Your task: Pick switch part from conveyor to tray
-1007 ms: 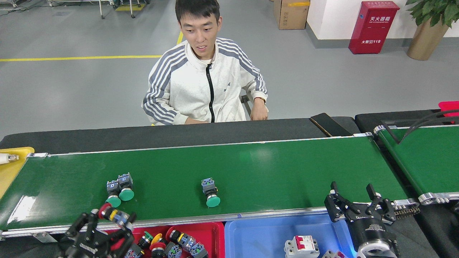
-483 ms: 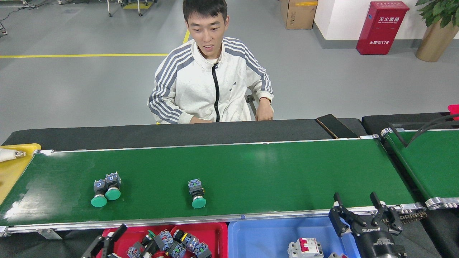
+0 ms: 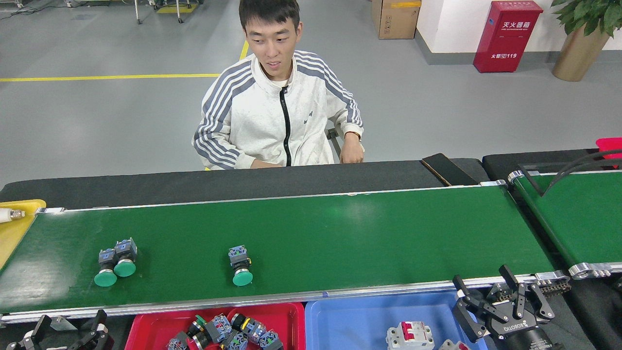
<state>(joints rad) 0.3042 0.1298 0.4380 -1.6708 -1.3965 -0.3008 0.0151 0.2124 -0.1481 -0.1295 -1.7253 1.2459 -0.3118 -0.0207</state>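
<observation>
The conveyor [image 3: 369, 233] carries three green-capped switch parts lying on their sides: a touching pair [image 3: 115, 262] at the left and a single one [image 3: 240, 265] left of centre. The red tray [image 3: 150, 326] below the near rail holds several switch parts [image 3: 228, 333]. My left gripper [image 3: 72, 322] is at the bottom left corner, below the rail and left of the red tray, open and empty. My right gripper [image 3: 483, 288] stands open and empty at the bottom right, over the blue tray's right end.
A blue tray [image 3: 350, 323] holds a white circuit breaker [image 3: 409, 335]. A yellow tray [image 3: 14, 228] sits off the belt's left end. A second green belt [image 3: 578, 218] runs at the right. A person [image 3: 279, 116] sits behind the conveyor.
The left gripper, which held a red and yellow switch part over the red tray, now sits empty, lower and further left. The belt's switch parts have shifted left. The right gripper has shifted a little.
</observation>
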